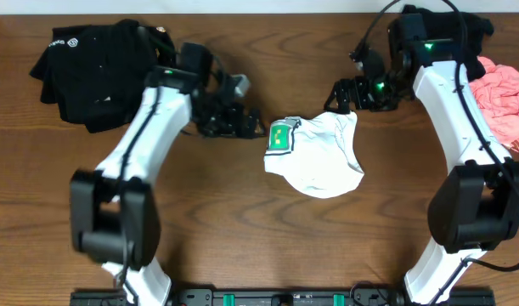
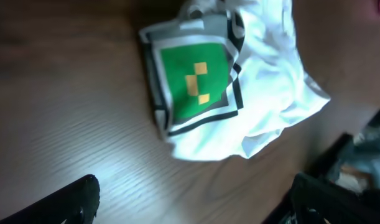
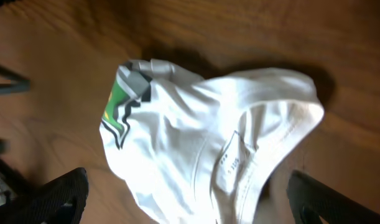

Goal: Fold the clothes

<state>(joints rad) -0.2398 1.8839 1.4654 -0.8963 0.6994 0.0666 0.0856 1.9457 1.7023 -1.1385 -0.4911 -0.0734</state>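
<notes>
Left gripper point(image 1: 245, 125) and right gripper point(image 1: 339, 95) gape wide, empty; pinching the bunched white T-shirt point(image 1: 320, 160) (frame centre) could snag several layers.

Wooden table point(image 1: 242, 238), dark brown, grain visible: runs under the left gripper point(image 1: 251, 126) and right gripper point(image 1: 340, 100). Black rail point(image 1: 267, 297) with green tabs: table's near edge, well behind both grippers.
</notes>
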